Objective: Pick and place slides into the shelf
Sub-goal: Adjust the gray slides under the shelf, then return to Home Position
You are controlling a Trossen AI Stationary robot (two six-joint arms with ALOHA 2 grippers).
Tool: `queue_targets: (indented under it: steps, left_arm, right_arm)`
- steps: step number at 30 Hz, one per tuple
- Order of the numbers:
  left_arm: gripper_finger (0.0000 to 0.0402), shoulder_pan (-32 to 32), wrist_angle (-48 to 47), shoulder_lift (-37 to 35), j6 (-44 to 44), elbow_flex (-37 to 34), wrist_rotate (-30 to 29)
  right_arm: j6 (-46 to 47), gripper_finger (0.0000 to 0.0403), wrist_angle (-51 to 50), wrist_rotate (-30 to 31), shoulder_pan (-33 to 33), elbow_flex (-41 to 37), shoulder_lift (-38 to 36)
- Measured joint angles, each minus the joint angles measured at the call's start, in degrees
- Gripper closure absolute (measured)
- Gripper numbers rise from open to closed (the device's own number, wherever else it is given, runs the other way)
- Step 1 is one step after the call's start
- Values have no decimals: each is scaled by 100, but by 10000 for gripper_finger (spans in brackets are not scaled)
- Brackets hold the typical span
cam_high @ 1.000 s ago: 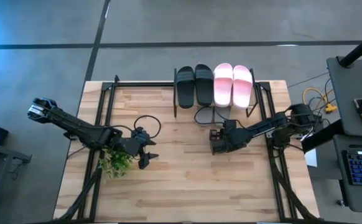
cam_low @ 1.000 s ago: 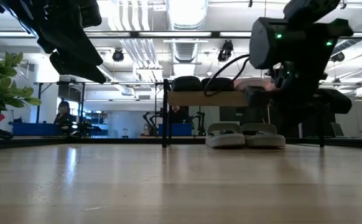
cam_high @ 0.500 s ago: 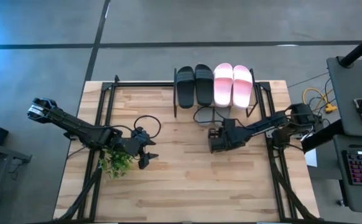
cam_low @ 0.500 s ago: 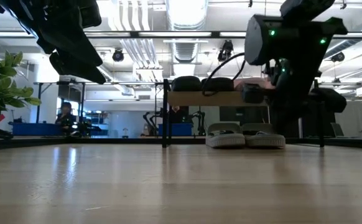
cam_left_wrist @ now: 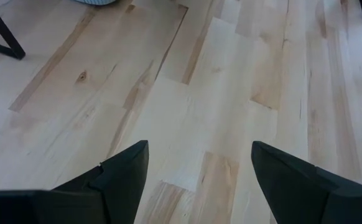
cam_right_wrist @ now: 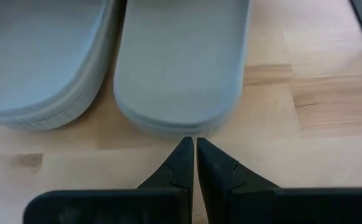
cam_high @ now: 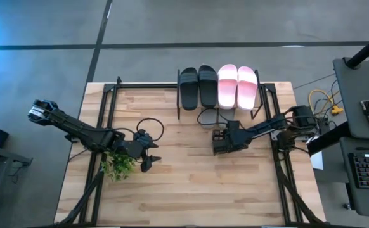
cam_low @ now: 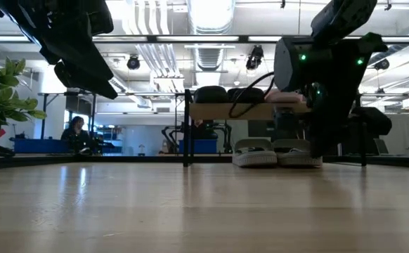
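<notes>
Mostly bare wood tabletop (cam_high: 191, 183); plant (cam_high: 118, 166) nr left edge.

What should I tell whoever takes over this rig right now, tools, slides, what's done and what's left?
Left tool: open, empty, hovering over bare tabletop beside the potted plant.
Right tool: shut, empty, just above the table surface just in front of the grey slides, not gripping them.
Shelf: black slides and pink slides sit side by side on the top board.
Grey pair lies side by side under the top board; whether it rests on the lower tier or the tabletop is unclear.
Left: confirm the grey pair's placement; no other slides are in view.
</notes>
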Motion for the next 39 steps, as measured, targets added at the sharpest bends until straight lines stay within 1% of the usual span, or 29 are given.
queue_targets:
  steps: [7, 12, 15, 20, 26, 30, 33, 36, 39]
  left_arm:
    - [132, -2, -38, 0, 0, -5, 0]
    - [132, -2, -79, 0, 0, -5, 2]
    - [132, -2, -80, 0, 0, -5, 2]
    - [132, -2, -81, 0, 0, -5, 2]
    - [132, -2, -79, 0, 0, -5, 2]
    - [132, -2, -79, 0, 3, -5, 4]
    - [132, -2, -77, 0, 26, -5, 4]
    - [132, -2, -74, 0, 180, -5, 4]
    - [132, -2, -71, 0, 324, -5, 5]
  right_arm:
    - [-236, 390, 63, 86, -93, -23, 137]
    - [-216, 390, 56, 342, -105, -50, 132]
    - [-197, 390, 62, 364, -103, -50, 132]
    - [-434, 390, 59, 226, -70, 17, 97]
    - [-470, 390, 39, -35, 219, 239, 78]
    - [-354, 390, 37, -106, 603, 534, 78]
    - [-425, 390, 40, 40, 975, 941, 78]
    - [-740, 390, 45, 62, 1292, 1498, 78]
    - [-1353, 390, 46, 79, 1597, 2153, 78]
